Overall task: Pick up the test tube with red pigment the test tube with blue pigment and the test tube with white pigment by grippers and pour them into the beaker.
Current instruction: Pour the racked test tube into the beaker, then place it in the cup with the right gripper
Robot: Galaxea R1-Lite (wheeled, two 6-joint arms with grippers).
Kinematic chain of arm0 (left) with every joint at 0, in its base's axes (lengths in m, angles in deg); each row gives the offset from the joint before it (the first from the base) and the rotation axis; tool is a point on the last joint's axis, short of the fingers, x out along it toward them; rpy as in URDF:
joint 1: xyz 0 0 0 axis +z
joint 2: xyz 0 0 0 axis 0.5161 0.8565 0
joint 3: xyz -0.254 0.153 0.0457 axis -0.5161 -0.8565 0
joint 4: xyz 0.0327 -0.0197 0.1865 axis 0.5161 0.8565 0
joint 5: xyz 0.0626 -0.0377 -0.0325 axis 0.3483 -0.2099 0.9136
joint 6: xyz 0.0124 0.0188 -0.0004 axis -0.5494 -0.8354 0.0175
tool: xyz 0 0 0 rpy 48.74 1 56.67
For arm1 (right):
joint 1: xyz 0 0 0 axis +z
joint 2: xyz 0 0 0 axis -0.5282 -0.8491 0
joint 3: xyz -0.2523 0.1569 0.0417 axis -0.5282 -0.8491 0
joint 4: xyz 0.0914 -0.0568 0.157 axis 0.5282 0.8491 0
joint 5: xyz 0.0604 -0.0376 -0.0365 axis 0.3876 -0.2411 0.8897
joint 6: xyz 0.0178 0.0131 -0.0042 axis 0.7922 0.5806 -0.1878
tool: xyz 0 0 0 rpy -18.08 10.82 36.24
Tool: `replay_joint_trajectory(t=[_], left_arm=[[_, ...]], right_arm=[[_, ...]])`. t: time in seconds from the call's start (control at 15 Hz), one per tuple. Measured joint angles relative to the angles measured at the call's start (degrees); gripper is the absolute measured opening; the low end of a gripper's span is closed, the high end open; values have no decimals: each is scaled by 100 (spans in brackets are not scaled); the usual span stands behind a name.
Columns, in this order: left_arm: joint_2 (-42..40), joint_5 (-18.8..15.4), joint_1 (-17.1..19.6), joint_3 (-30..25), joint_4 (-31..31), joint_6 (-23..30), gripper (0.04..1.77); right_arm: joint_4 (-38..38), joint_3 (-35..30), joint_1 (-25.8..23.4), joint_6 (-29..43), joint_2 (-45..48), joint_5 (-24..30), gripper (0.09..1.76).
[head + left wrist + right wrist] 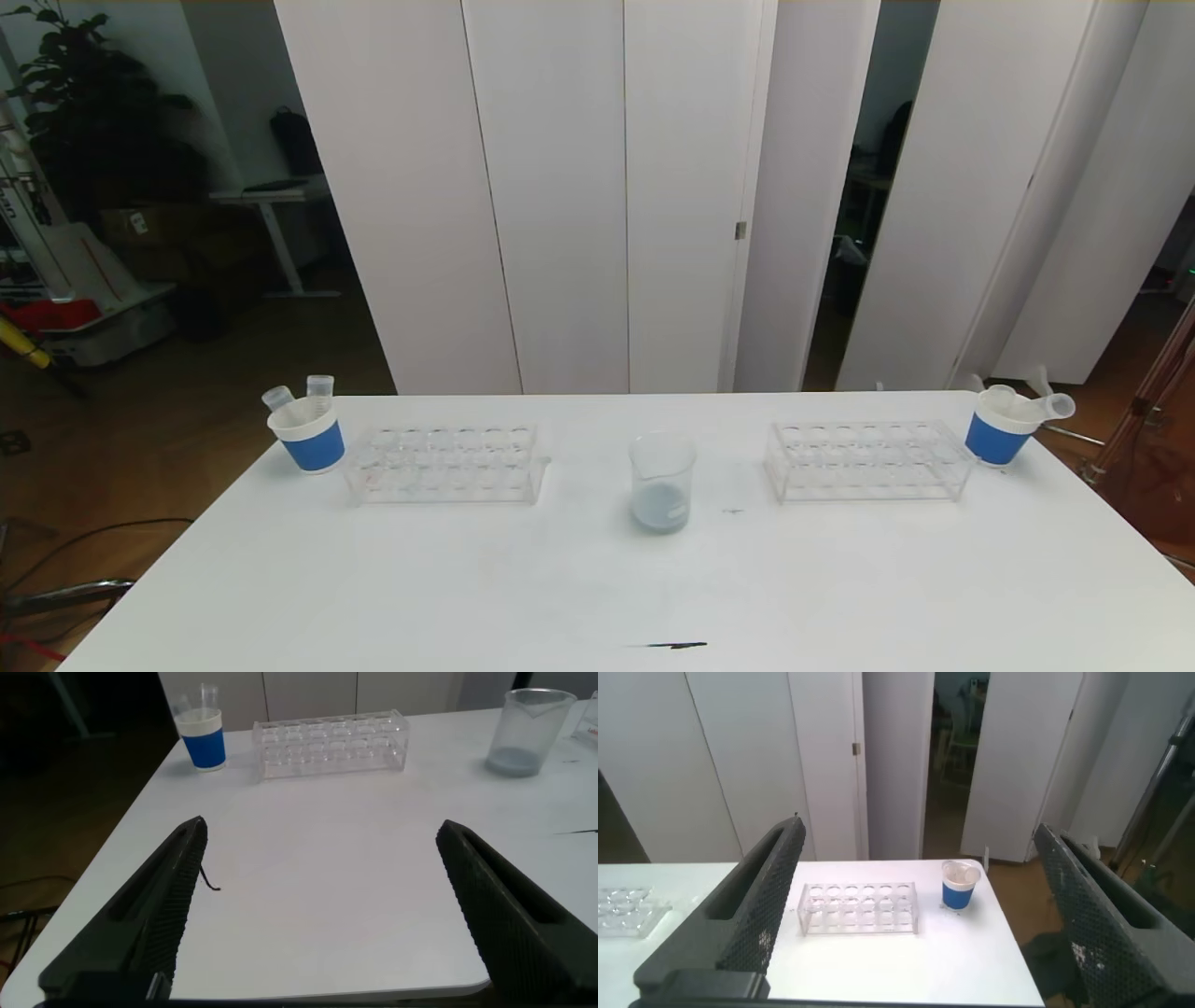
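Observation:
The beaker stands upright mid-table with a pale bluish layer at its bottom; it also shows in the left wrist view as the beaker. No test tube with red, blue or white pigment is in view. Neither arm appears in the head view. My left gripper is open over bare table near the front left edge, with nothing between its fingers. My right gripper is open and empty, well back from the right rack.
Two clear racks flank the beaker, their holes empty. A blue-banded paper cup at the far left holds clear tubes; another cup at the far right holds more. A thin black mark lies near the front edge.

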Motion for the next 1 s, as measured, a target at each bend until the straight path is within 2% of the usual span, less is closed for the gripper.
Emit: replay_joint_trajectory(t=[0.27, 0.33, 0.47, 0.6, 0.73, 0.8, 1.0], left_arm=[[0, 2, 0, 0, 0, 0, 175], [0, 0, 0, 0, 0, 2, 175], [0, 0, 0, 0, 0, 4, 175], [0, 0, 0, 0, 0, 2, 175], [0, 2, 0, 0, 0, 2, 175], [0, 2, 0, 0, 0, 4, 175], [0, 2, 0, 0, 0, 2, 175]], right_arm=[[606, -569, 466, -11, 1475, -508, 175], [719, -892, 558, -11, 1808, -612, 175], [752, -1604, 656, 211, 2203, -1152, 175], [568, -2400, 766, 569, 2432, -1499, 175], [177, -3185, 1093, 680, 2717, -1598, 175], [82, -3439, 1248, 711, 2844, -1626, 175], [-6, -4140, 1315, 664, 3294, -1634, 175]])
